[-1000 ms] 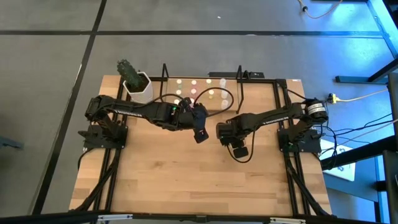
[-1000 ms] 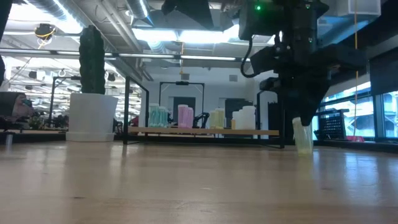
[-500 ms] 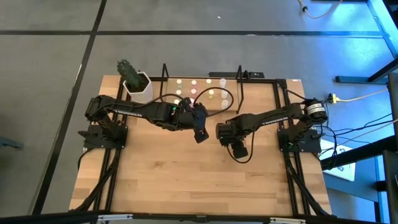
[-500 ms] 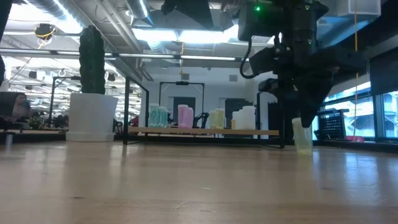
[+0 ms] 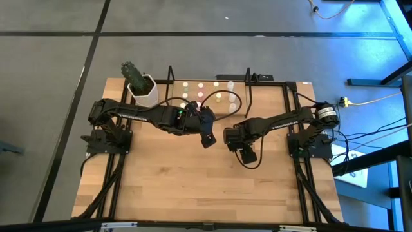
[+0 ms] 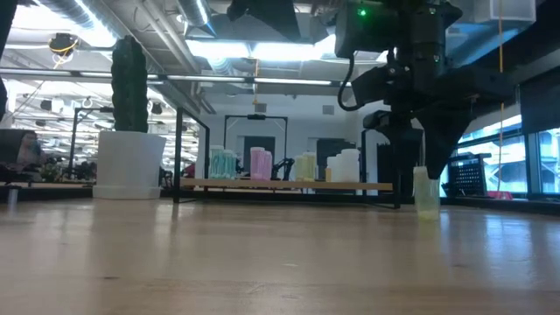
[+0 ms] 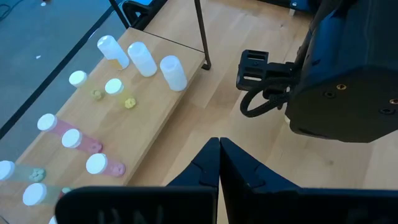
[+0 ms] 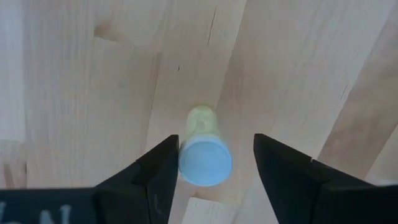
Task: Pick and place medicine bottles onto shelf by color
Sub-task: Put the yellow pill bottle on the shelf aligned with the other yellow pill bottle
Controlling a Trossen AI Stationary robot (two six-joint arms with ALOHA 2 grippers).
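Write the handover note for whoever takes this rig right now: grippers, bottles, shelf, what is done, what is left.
Right gripper: open, straddling a yellow bottle that stands upright on the table, in front of the shelf; one finger looks close to it.
Left gripper: shut, empty, hovering at mid-table near the shelf.
Done: green, pink, yellow and white bottles already stand grouped by color on the shelf.
Left: the yellow bottle is not yet on the shelf; it belongs with the other yellow ones.
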